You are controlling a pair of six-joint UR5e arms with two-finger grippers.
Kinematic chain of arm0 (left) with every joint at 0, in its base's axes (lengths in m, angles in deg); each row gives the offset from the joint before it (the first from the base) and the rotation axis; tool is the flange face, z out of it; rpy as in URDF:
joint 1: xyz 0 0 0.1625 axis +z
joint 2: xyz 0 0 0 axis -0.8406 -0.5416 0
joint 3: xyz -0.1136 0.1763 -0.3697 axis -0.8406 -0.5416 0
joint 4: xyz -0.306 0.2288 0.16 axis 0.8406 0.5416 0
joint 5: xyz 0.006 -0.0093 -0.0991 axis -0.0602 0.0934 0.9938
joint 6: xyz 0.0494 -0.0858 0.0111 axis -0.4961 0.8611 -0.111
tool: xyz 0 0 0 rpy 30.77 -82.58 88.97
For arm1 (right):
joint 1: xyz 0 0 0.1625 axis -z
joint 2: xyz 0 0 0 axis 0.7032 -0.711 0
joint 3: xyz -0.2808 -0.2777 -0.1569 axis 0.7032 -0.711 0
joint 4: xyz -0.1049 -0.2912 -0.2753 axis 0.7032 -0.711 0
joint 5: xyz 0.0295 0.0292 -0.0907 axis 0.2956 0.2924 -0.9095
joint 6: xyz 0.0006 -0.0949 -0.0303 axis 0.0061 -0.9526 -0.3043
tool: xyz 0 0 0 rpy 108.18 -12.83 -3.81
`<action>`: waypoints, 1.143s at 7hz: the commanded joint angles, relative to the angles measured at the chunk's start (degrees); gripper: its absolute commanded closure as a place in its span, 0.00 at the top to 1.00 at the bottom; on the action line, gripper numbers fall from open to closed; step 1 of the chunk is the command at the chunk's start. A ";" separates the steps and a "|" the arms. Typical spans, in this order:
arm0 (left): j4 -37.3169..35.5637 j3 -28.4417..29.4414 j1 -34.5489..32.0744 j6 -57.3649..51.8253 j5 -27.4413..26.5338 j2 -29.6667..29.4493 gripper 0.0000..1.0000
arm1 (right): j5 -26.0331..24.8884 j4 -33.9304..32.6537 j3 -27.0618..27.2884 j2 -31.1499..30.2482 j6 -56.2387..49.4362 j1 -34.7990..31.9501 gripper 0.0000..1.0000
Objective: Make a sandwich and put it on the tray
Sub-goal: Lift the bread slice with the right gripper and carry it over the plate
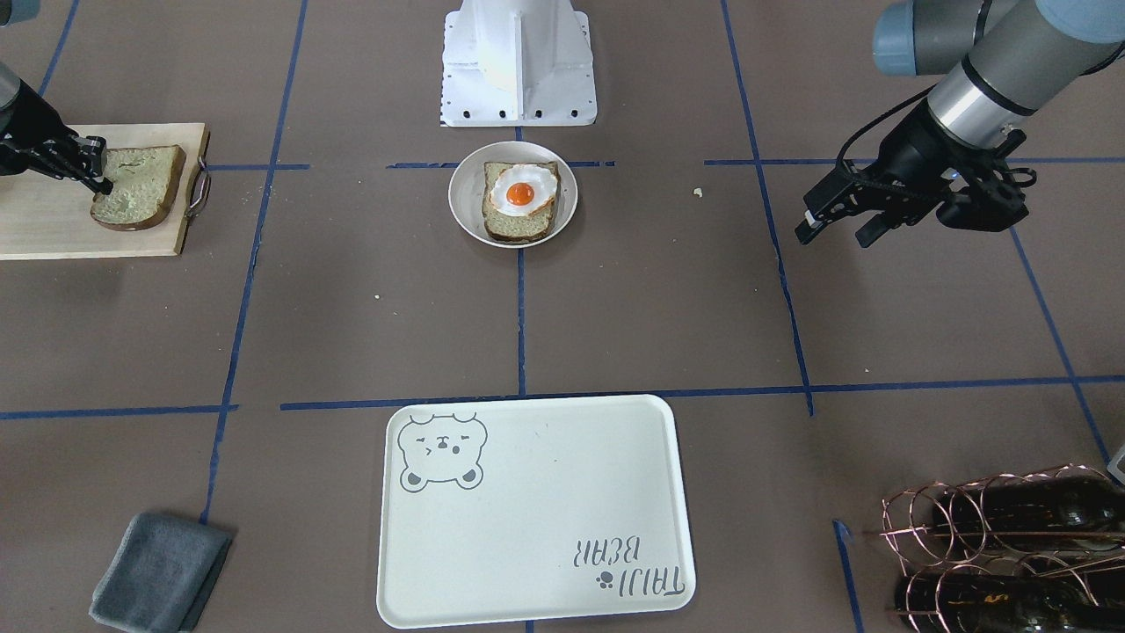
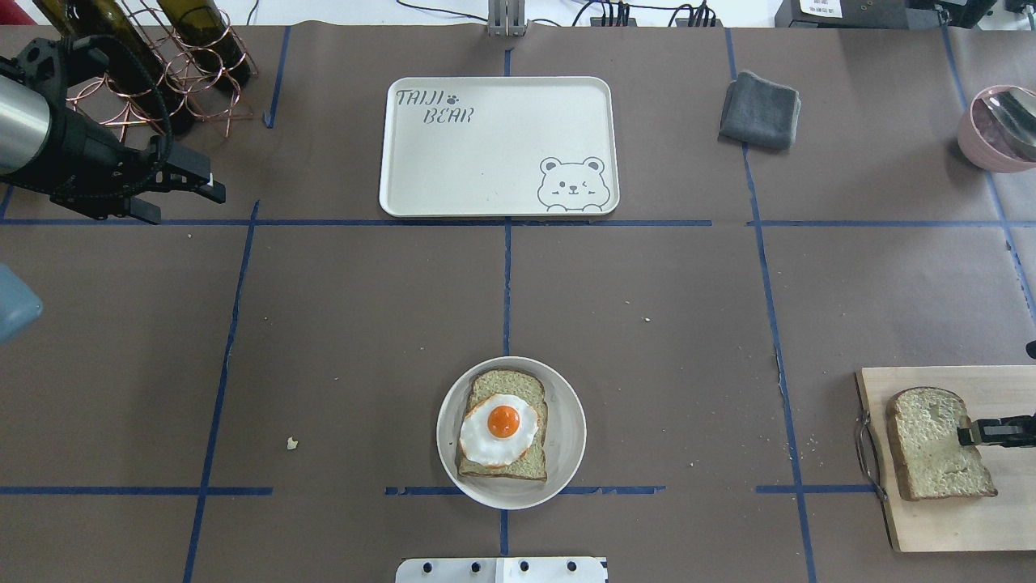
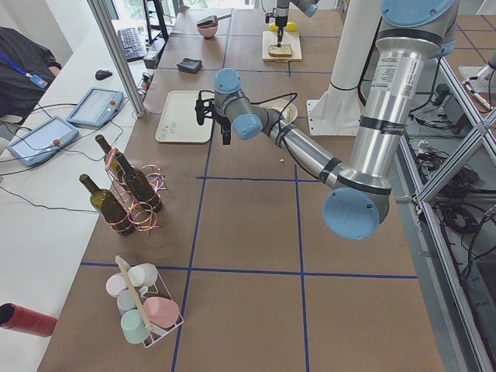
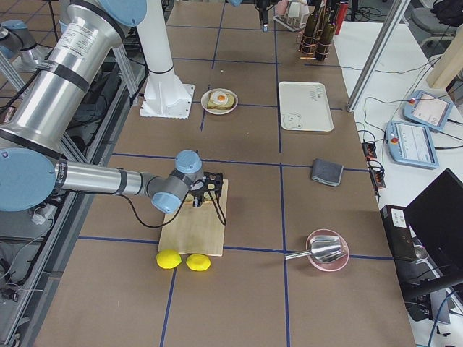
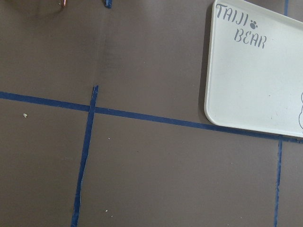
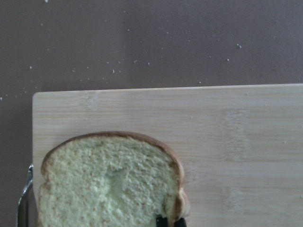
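A bread slice (image 2: 507, 429) topped with a white fried egg (image 2: 500, 427) lies on a small round white plate (image 2: 566, 429) near the robot's base; it also shows in the front view (image 1: 518, 227). A second bread slice (image 2: 931, 445) lies on the wooden cutting board (image 2: 955, 522). My right gripper (image 2: 965, 435) is shut on that slice's edge, its fingertips (image 6: 179, 221) pinching the crust. The cream bear tray (image 2: 486, 154) lies bare at the far middle. My left gripper (image 2: 186, 204) is open and empty, hovering left of the tray.
A copper rack with wine bottles (image 2: 154, 48) stands behind the left arm. A grey cloth (image 2: 759, 109) lies right of the tray. A pink bowl with a metal scoop (image 2: 999, 125) is at the far right. Two lemons (image 4: 184, 261) lie beside the cutting board.
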 commanded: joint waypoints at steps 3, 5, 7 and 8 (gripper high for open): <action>0.00 0.11 0.00 0.09 0.00 -0.02 1.00 | 5.09 8.56 0.65 0.00 -0.11 -2.79 0.00; 0.00 0.20 0.00 0.09 0.00 -0.02 1.00 | 16.48 11.99 0.57 2.36 0.42 -12.43 0.00; 0.00 0.20 0.00 0.09 0.00 0.07 1.00 | 20.76 12.36 2.84 6.91 4.95 -14.94 0.00; 0.00 0.29 0.00 0.09 0.00 0.07 1.00 | 20.76 12.28 3.11 12.69 11.69 -14.85 0.00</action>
